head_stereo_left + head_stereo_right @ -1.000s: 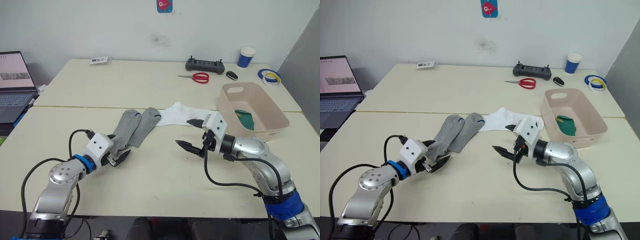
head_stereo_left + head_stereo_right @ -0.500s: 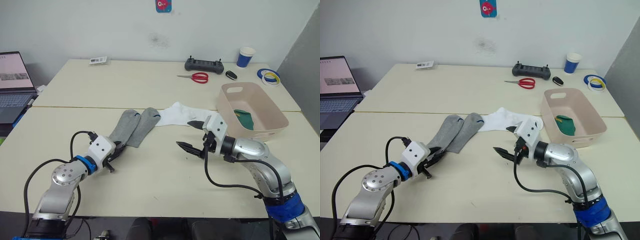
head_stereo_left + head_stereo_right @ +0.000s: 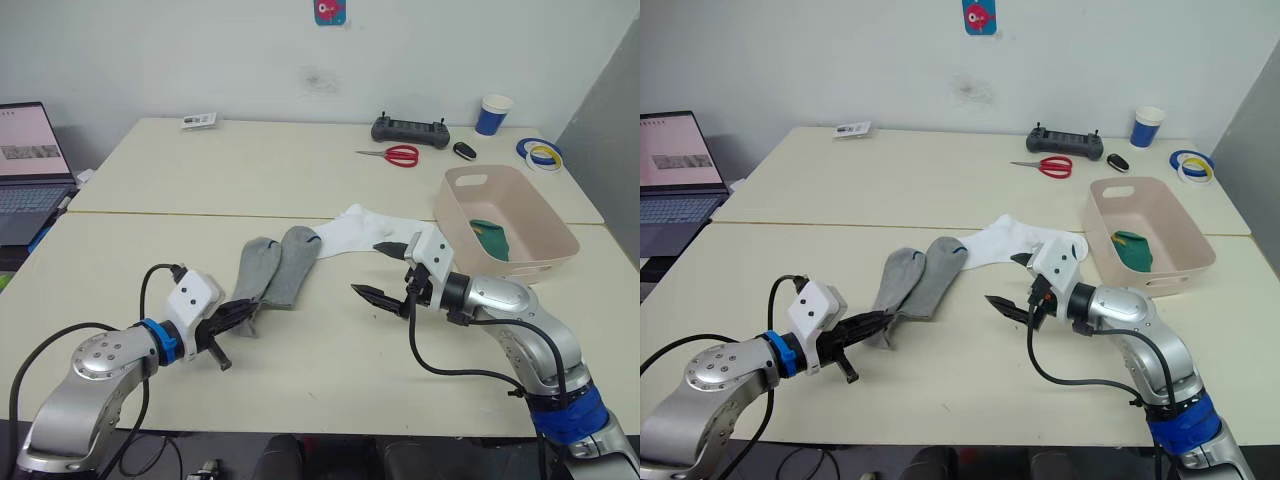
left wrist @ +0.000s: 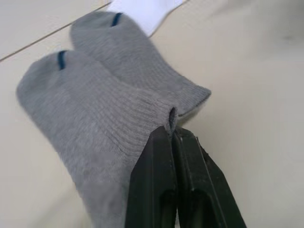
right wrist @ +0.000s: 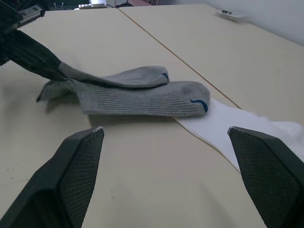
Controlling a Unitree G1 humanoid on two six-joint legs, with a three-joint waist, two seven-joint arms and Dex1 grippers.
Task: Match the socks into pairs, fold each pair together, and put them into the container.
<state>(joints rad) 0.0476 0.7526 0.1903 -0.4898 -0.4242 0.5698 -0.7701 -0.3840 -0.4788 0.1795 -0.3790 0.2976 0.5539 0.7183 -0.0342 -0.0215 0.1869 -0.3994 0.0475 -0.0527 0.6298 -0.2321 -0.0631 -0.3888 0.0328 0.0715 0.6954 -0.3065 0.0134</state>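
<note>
Soft grey ankle socks (image 3: 268,272) have slid toward me, cuffs pinched in my closed left tool (image 3: 243,313); right tool (image 3: 379,271) spread, empty.

Both arms are built of rounded silver-grey metal segments. Each forearm ends in a boxy white wrist housing just behind its gripper; the left gripper (image 3: 238,312) and the right gripper (image 3: 383,270) carry slim black fingers (image 4: 161,190). A blue ring sits behind the left housing, a blue band near the right elbow. Loose black cables loop along both arms. The right finger pads (image 5: 78,175) look finely textured, possibly ribbed.
</note>
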